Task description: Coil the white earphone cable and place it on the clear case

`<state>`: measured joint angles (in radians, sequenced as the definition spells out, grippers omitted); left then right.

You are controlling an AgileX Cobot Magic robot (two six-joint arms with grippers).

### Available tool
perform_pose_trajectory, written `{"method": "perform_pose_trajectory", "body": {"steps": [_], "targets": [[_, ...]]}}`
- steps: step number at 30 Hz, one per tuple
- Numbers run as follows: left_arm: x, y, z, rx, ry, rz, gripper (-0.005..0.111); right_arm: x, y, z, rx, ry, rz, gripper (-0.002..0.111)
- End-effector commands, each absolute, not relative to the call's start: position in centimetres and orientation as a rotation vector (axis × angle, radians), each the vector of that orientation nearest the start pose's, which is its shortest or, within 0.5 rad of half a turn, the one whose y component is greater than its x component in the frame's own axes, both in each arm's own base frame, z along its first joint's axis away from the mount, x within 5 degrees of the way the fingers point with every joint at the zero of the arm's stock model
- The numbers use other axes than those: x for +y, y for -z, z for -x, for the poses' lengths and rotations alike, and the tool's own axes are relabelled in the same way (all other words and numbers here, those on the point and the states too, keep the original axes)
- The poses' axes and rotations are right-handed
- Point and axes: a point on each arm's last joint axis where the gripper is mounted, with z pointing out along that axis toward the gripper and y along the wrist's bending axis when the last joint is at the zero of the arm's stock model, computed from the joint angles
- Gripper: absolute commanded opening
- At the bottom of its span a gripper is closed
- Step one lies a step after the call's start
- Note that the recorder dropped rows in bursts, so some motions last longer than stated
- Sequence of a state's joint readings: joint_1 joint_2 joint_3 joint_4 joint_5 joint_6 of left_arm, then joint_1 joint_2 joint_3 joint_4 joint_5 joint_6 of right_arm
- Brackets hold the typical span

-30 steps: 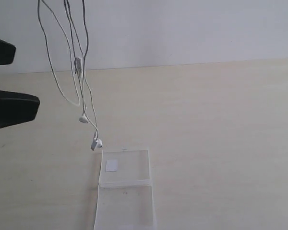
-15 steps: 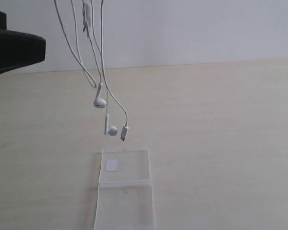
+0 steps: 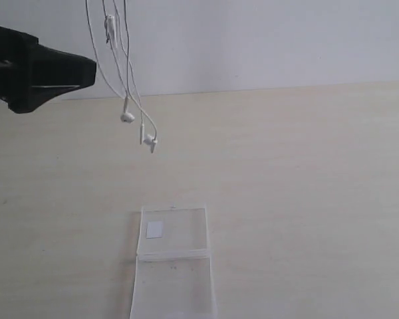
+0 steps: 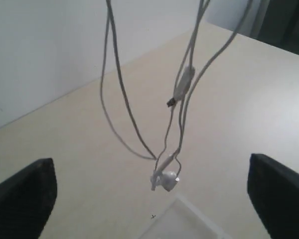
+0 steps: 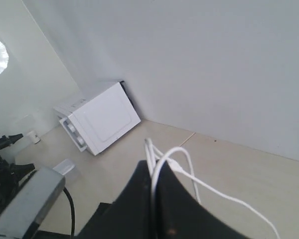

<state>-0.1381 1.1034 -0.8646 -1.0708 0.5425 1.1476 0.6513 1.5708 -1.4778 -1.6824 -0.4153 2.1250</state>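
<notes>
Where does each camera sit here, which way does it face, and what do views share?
Exterior: off the arms, facing the wall across the table; shows clear case, hanging white earphone cable, left gripper.
Left wrist: looks down between its open fingers at the earbuds.
Right wrist: high up, looks past the shut right gripper pinching the cable toward a white appliance.
Shared: exterior and left wrist both show earbuds and case.

Ext+L-wrist on cable (image 3: 127, 117); R prob. aloft
</notes>
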Motion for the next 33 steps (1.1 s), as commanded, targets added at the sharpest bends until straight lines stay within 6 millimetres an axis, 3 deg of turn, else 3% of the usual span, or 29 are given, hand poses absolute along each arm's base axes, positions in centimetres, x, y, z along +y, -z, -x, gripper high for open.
{"method": "perform_pose_trajectory", "body": {"steps": [1,4,8,14,21,33], "targets": [[-7.5,-33.6,-23.2,1.92,0.509,-0.523,0.105,25.7,-42.2,-27.7,1.672,-1.143,0.463,0.0],[-7.8,-33.5,-23.6,1.903,0.56,-0.493,0.105,25.9,-41.8,-28.0,1.685,-1.163,0.442,0.0],[-9.4,-33.1,-23.9,1.865,0.534,-0.575,0.105,26.5,-41.5,-27.9,1.69,-1.193,0.444,0.0],[-11.9,-32.3,-24.8,1.813,0.321,-0.62,0.105,26.6,-41.3,-28.0,1.687,-1.189,0.448,0.0],[-12.3,-31.4,-25.6,1.837,0.271,-0.593,0.105,26.8,-41.4,-27.6,1.685,-1.227,0.495,0.0],[-12.0,-31.7,-25.7,1.828,0.245,-0.564,0.105,26.8,-41.4,-27.6,1.685,-1.23,0.498,0.0]]}}
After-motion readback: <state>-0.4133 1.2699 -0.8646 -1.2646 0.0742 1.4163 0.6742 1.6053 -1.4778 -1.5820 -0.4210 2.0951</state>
